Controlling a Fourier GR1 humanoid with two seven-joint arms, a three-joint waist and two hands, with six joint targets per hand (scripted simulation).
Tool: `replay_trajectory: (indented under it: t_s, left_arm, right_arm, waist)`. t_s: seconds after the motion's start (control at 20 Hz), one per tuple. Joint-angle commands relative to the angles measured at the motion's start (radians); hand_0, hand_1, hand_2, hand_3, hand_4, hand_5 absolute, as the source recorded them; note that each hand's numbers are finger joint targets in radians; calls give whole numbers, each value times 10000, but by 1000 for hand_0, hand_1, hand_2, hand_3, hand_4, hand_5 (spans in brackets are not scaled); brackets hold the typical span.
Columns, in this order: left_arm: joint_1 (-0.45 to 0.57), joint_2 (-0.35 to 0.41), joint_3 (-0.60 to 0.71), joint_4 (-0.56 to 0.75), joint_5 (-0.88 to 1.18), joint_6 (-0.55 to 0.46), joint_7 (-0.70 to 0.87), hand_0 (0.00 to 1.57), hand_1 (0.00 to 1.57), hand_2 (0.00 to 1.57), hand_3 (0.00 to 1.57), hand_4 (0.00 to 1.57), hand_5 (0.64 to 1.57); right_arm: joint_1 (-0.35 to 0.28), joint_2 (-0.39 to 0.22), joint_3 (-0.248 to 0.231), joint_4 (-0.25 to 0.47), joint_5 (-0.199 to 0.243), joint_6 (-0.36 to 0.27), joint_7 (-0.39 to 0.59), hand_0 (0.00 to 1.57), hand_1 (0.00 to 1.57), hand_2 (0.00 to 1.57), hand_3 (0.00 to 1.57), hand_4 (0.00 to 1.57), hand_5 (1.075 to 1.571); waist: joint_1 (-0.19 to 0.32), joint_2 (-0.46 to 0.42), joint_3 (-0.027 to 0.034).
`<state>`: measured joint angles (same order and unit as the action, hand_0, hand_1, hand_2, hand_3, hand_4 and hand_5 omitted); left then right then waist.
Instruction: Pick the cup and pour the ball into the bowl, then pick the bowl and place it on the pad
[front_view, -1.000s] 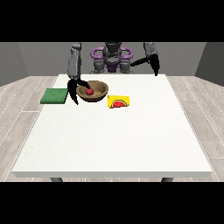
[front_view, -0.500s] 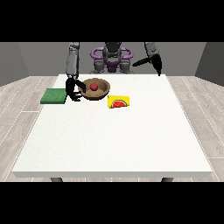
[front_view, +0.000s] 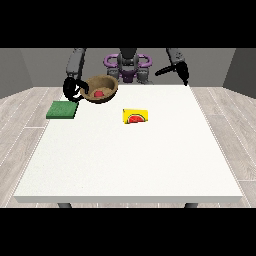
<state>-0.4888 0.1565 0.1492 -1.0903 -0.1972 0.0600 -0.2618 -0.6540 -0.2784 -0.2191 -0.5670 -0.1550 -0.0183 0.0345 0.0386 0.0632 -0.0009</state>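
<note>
Spanning the view: white table (front_view: 130, 160), grey plank floor, grey walls. Green pad (front_view: 62, 109) at far left edge. Hand at the view's left (front_view: 71, 90), fingers curled on rim of brown bowl (front_view: 100, 89), held tilted off the table, red ball (front_view: 99, 93) inside. Yellow cup (front_view: 136, 116) lying mid-table. Hand at the view's right (front_view: 184, 73) raised, holding nothing; finger state cannot be told.

ball (front_view: 99, 93) in bowl (front_view: 101, 88); pad (front_view: 62, 109) left, nearer camera; cup (front_view: 136, 116) right of bowl
</note>
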Motion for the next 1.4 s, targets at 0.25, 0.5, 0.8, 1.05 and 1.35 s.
replay_trajectory:
  t_s: [0.25,0.5,0.8,1.05,1.35]
  left_arm:
    - [-12,-562,-384,-721,-332,841,-53,0,0,0,0,0,1569]
    - [821,-385,-53,306,-182,830,-1491,0,0,0,0,0,1565]
    - [-1014,-627,-290,-498,-537,1616,-1423,0,0,0,0,0,1565]
    - [-965,-696,-932,-2044,-1078,1821,-834,0,0,0,0,0,1565]
    - [-223,-787,-1246,-3624,-1071,1732,-438,0,0,0,0,0,1563]
  right_arm:
    - [206,-1955,-1217,152,-1080,1822,10,1571,1571,1571,1571,1067,1557]
    - [773,-1750,-953,-443,-1017,1964,-2,1571,1571,1571,1571,1067,1557]
    - [-200,-2943,-1964,323,-1737,2895,-768,1571,1571,1571,1441,1024,1562]
    - [-177,-4326,-2521,1223,-1737,3506,-1916,1571,1571,1571,1192,1008,1567]
    - [-155,-5207,-2705,1911,-1560,4012,-2878,1571,1571,1571,0,1035,1569]
  waist:
    - [62,759,18]
    - [-512,680,7]
    - [-125,3092,20]
    - [319,4054,34]
    - [306,4643,40]
